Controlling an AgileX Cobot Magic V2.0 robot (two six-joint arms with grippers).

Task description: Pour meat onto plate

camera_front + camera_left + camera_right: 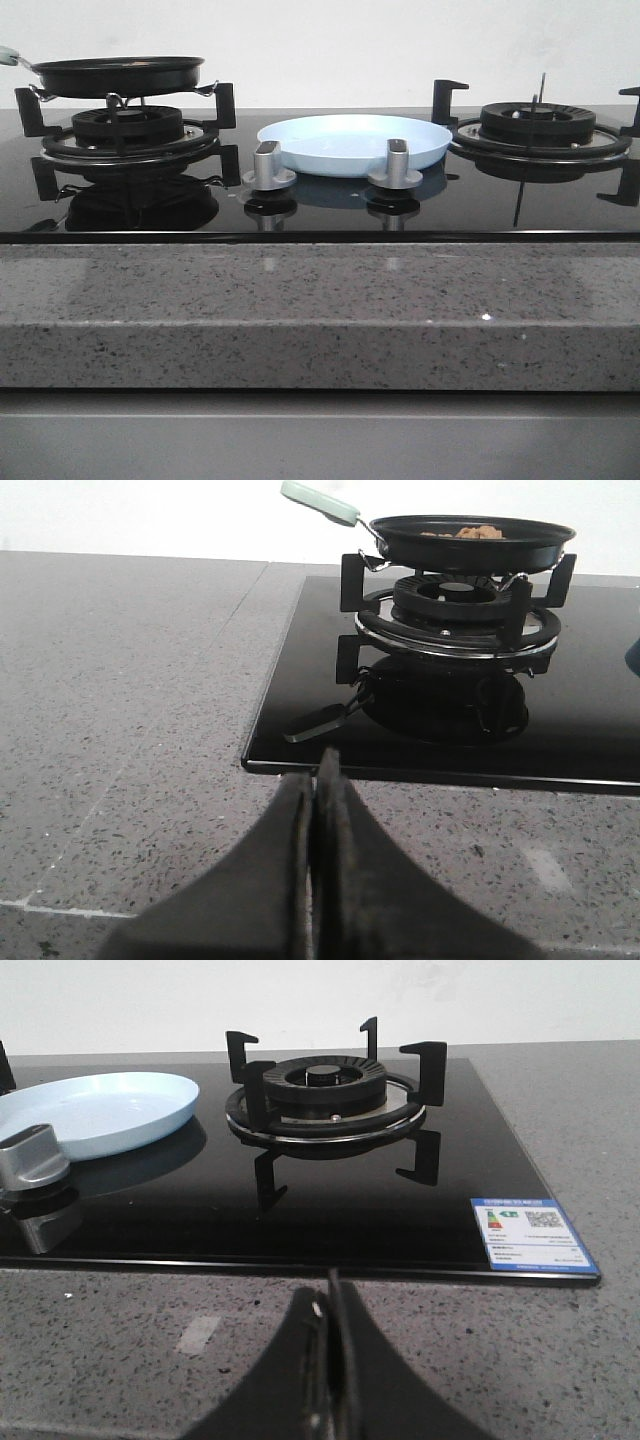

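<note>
A black frying pan [118, 75] with a pale green handle [320, 502] rests on the left burner [128, 128]. Tan-brown meat [476, 531] lies inside it, showing only in the left wrist view. The pale blue plate [352, 142] sits empty on the black glass hob between the two burners, behind the knobs; its rim also shows in the right wrist view [100, 1110]. My left gripper [317, 780] is shut and holds nothing, low over the granite counter in front of the pan. My right gripper [328, 1295] is shut and empty, over the counter before the right burner [330, 1095]. Neither gripper appears in the front view.
Two silver knobs [270, 165] [396, 164] stand in front of the plate. The right burner [538, 128] carries no pot. A blue label [530, 1232] is stuck on the hob's near right corner. Speckled grey counter [320, 310] runs along the front.
</note>
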